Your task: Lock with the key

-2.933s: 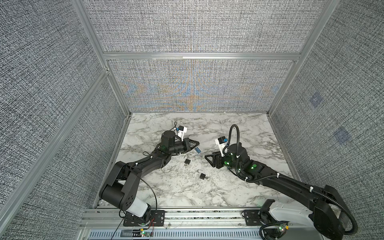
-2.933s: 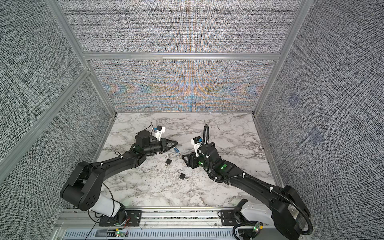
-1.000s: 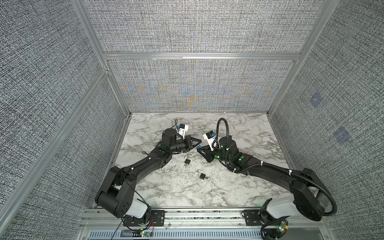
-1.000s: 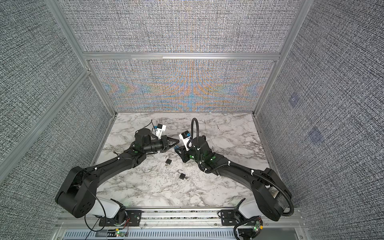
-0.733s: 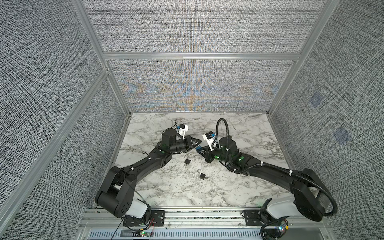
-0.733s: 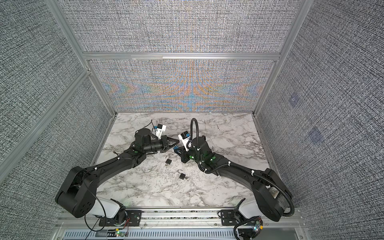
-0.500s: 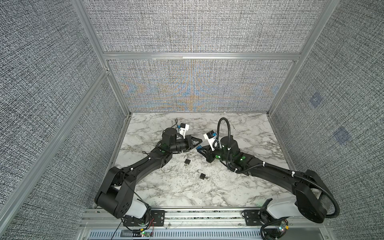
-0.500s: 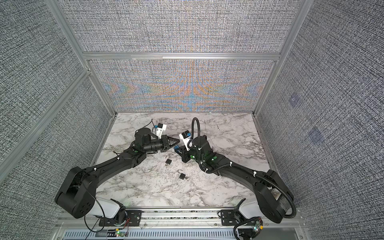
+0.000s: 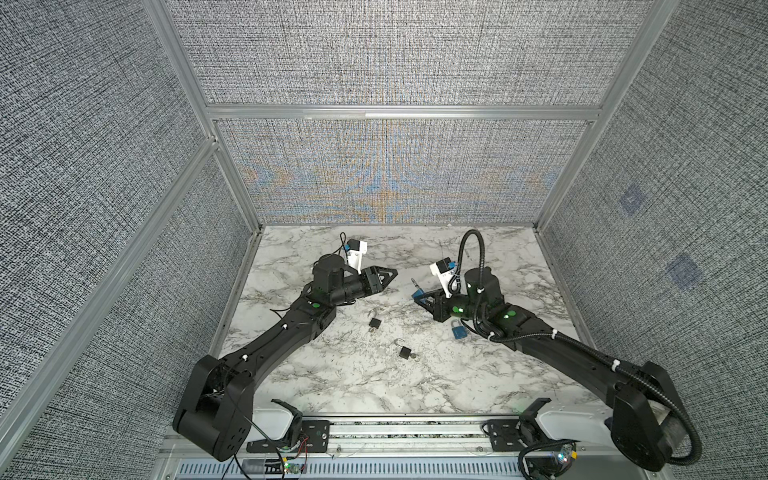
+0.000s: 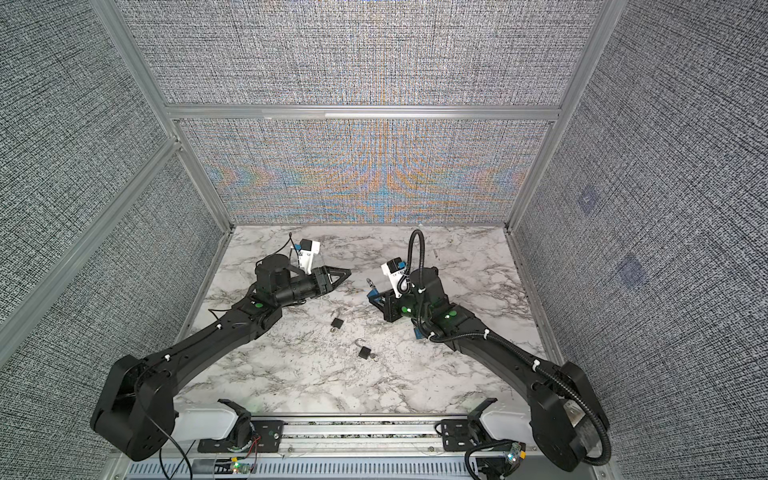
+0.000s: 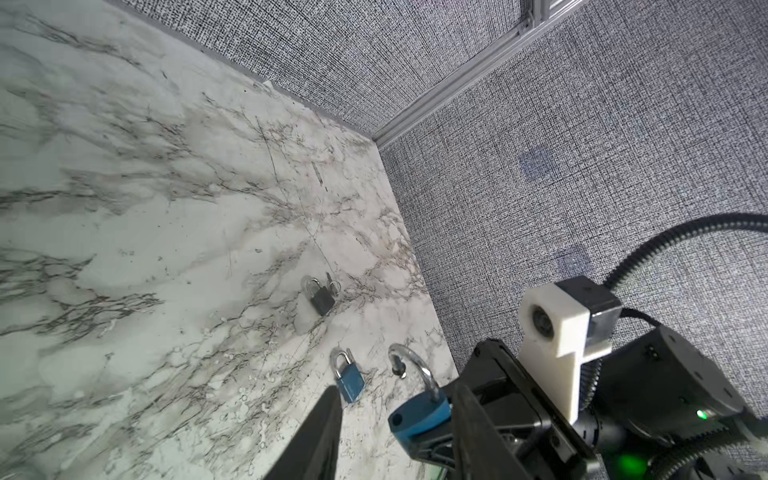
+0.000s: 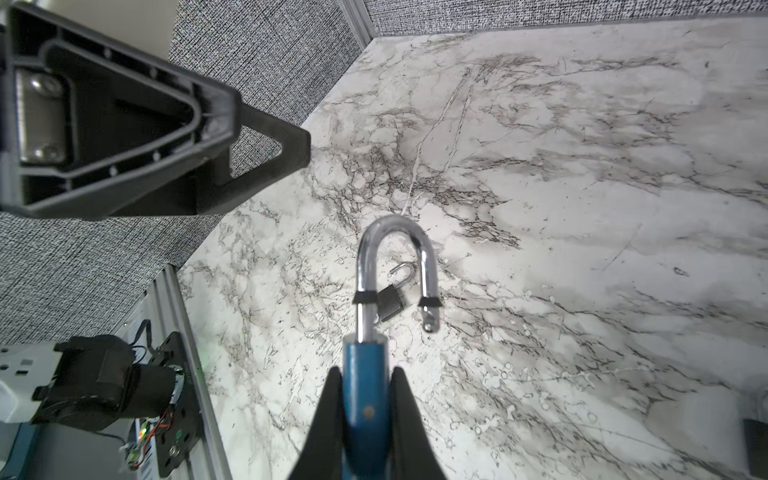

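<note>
Holding the blue padlock [image 9: 417,296] by its body, my right gripper [image 9: 420,296] is clamped narrow on it near the middle of the marble table [image 9: 519,266] in both top views. The lock's long axis runs toward the back wall, silver shackle [image 9: 415,284] leading. My left gripper [image 9: 390,274] hangs just apart from it across a bare gap, tip aimed its way. A black padlock [image 10: 337,323] and a second black padlock [image 10: 364,352] lie on open marble toward the front, well clear of both grippers.

In the left wrist view my left fingers [image 11: 320,428] stand spread and empty. The held lock sits just beyond their tips, shackle end turned toward me, open shackle reaching my way. A spare blue padlock [image 11: 349,380] lies flat on the table behind it, and a grey padlock [image 11: 320,298] farther on, near the side wall.

In the right wrist view the lock runs straight out along my right fingers [image 12: 328,419], one shackle leg seated, the other free of the body. A dark padlock [image 12: 390,305] lies on the table beneath; which one, I cannot tell.
</note>
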Tool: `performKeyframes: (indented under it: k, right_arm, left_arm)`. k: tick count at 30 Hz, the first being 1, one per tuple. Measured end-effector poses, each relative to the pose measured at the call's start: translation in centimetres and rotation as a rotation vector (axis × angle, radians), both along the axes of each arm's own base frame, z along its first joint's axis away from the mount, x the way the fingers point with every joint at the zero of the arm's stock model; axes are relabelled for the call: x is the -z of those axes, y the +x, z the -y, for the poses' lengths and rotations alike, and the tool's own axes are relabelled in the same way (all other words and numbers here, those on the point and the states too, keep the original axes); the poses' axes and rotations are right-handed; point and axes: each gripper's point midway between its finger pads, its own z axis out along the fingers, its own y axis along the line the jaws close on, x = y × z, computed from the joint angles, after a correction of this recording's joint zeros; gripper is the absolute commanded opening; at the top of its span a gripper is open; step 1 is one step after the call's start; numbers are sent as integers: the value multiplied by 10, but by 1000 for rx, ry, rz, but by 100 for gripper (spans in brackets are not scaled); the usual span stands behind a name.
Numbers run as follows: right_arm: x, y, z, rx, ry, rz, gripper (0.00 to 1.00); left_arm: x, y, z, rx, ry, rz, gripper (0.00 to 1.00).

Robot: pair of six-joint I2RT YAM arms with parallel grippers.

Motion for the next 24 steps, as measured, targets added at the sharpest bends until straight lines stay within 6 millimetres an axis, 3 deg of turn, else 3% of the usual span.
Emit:
performKeyframes:
  k: [10, 14, 18, 24]
  right_arm:
    - [-5, -3, 2, -65, 35, -66, 0]
    - [-16, -2, 4, -76, 56, -57, 0]
    - [-19, -6, 8, -76, 67, -51, 0]
    - [-16, -14, 13, -91, 77, -65, 0]
  left_arm:
    - [0, 2, -2, 15, 21, 147, 46]
    - [-1, 11, -2, 32, 3, 188, 46]
    - [-6, 20, 2, 62, -20, 220, 46]
    - [-4, 16, 12, 135, -69, 244, 46]
